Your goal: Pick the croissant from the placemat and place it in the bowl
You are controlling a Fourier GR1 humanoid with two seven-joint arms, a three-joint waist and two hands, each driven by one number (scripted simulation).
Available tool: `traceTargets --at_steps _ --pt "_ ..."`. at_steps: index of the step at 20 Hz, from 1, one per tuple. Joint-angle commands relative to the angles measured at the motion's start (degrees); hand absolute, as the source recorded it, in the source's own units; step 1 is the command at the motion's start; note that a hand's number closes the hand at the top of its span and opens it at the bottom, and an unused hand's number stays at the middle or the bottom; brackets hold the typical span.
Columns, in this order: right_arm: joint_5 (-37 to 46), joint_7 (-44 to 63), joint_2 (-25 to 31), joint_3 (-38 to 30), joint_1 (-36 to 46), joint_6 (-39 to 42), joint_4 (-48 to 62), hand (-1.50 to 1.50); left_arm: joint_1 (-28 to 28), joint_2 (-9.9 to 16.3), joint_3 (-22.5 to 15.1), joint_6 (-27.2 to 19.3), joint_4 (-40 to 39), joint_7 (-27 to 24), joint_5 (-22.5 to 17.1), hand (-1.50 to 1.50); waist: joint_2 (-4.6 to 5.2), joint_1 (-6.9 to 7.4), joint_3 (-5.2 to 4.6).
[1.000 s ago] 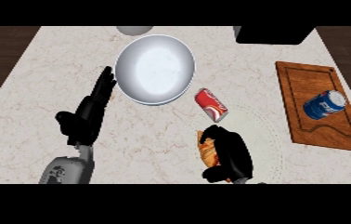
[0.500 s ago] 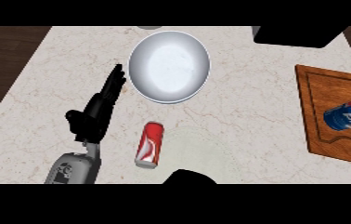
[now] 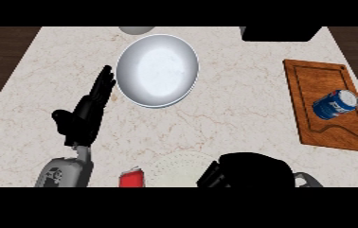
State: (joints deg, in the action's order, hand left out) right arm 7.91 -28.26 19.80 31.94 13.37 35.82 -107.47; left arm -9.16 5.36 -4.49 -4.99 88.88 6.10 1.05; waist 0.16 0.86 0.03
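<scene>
Counter (image 3: 231,113) | bowl (image 3: 157,70) beside open left hand (image 3: 84,113) | right hand (image 3: 245,170) curled, contents hidden

The white bowl (image 3: 157,70) sits empty up near the counter's far edge. My placemat (image 3: 183,167) is that pale round thing by the bottom edge, and I can't see the croissant.

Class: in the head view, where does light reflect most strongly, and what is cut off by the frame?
Head view: the brightest sheen sits in the middle of the white bowl; the marble counter is evenly lit; the red can and right robot hand are cropped at the lower edge.
</scene>
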Motion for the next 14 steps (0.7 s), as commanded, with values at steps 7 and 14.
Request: traceTargets --at_steps 7,14 --pt "-24.26 23.22 -0.09 -15.41 18.3 5.01 -5.78 1.5 1.83 -1.98 -0.99 -1.69 -0.43 -2.29 2.28 0.0 -0.28 -0.62 -0.1" --pt "-29.7 38.71 -4.52 -17.76 32.08 -2.13 -0.77 1.5 0.27 -2.01 -0.65 -0.42 -1.42 -1.52 1.88 0.0 -0.3 -0.5 -0.1"
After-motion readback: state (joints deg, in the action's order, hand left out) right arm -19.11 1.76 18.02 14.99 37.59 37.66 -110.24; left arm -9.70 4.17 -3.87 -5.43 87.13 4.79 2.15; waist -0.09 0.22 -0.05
